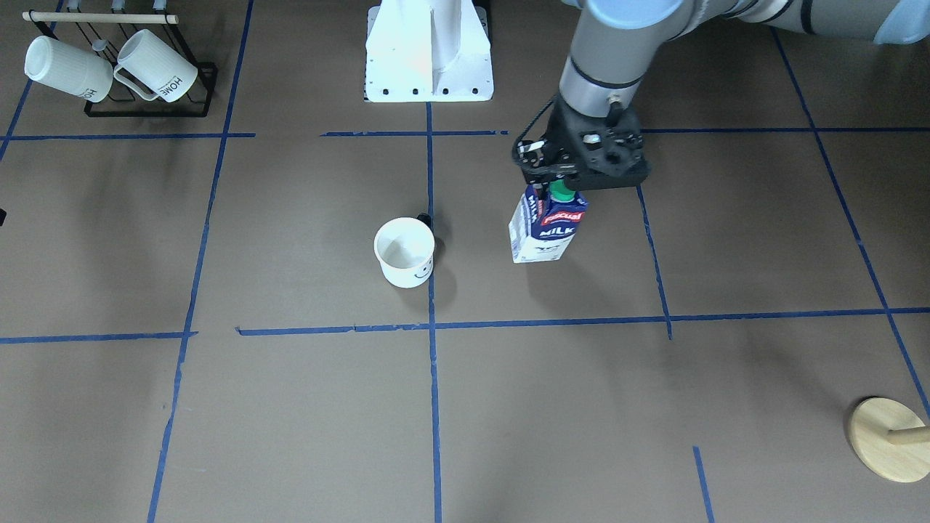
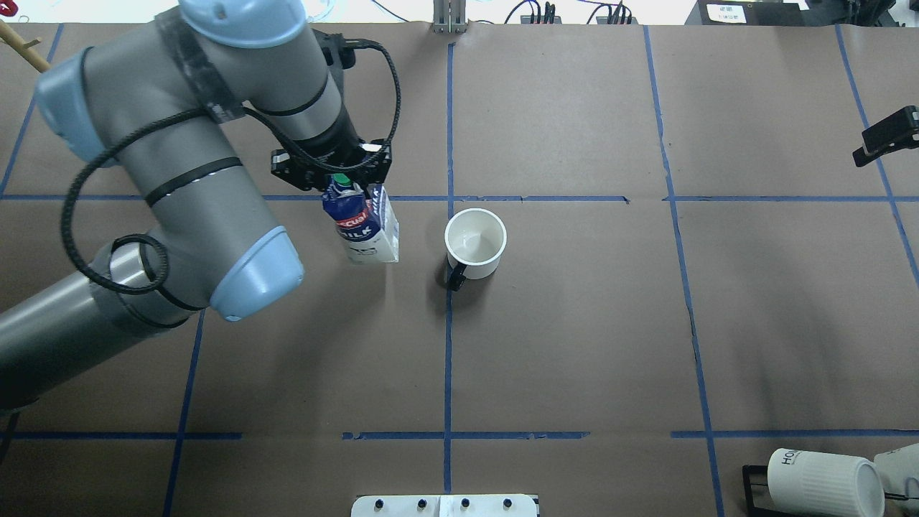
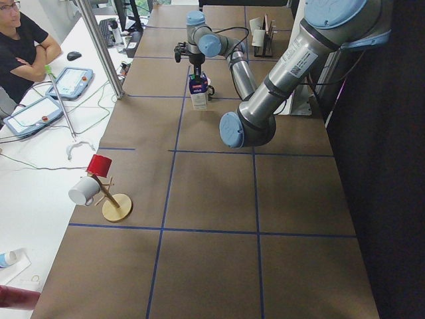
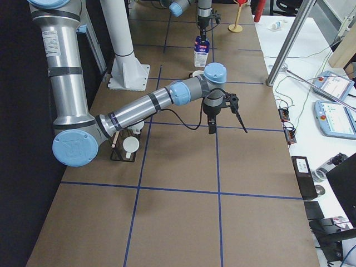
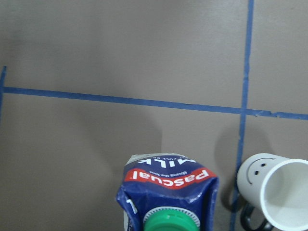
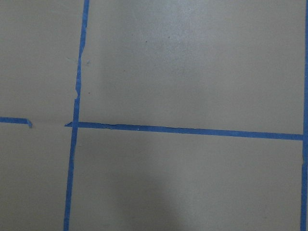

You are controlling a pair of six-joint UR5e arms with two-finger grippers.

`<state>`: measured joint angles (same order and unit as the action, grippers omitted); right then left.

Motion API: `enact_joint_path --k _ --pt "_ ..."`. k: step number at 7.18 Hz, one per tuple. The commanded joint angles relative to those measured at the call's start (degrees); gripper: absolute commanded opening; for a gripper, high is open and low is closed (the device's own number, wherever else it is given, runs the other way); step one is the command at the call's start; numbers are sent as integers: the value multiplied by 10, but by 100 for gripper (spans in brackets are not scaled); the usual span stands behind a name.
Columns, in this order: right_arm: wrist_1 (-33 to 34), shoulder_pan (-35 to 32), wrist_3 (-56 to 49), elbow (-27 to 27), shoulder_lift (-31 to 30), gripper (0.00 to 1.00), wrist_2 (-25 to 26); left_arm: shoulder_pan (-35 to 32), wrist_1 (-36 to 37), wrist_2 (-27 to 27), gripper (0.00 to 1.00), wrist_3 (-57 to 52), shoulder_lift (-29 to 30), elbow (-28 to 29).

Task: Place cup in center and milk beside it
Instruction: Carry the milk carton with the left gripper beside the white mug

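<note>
Blue-white milk [image 1: 543,231] carton pinched at its gable top, left gripper [image 1: 554,186] closed on it; long axis vertical, directly below jaws, inside the center [image 1: 552,298]. Cup [image 1: 405,252] stands near, toward robot's right, on the middle tape line [image 1: 433,349]. Labels: "Pascual", "MILK". Right gripper [image 4: 227,125] well apart, opening can't tell

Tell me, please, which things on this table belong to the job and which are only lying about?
Belong to the job:
- cup
- milk, gripped at its top by the left gripper
- center square

Only lying about:
- ribbed mugs on the black rack
- wooden stand
</note>
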<state>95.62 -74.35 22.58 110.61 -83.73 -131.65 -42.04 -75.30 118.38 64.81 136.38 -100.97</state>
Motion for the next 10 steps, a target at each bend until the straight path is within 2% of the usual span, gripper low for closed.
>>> enact_joint_path --k 1,3,5,6,8,10 --pt "0 -2 -1 0 0 100 0 10 -10 -1 7 17 32 38" --pt "0 -2 -1 0 1 100 1 20 -55 -1 7 26 61 101" --pt "0 -2 0 0 1 100 1 21 -64 -2 8 26 60 107" --pt "0 -1 0 0 1 100 1 21 -64 -11 12 26 59 107" --pt "0 -2 1 0 1 100 1 21 -63 -17 100 26 58 103" --pt "-1 -2 1 0 2 100 1 21 -61 -17 100 29 58 99"
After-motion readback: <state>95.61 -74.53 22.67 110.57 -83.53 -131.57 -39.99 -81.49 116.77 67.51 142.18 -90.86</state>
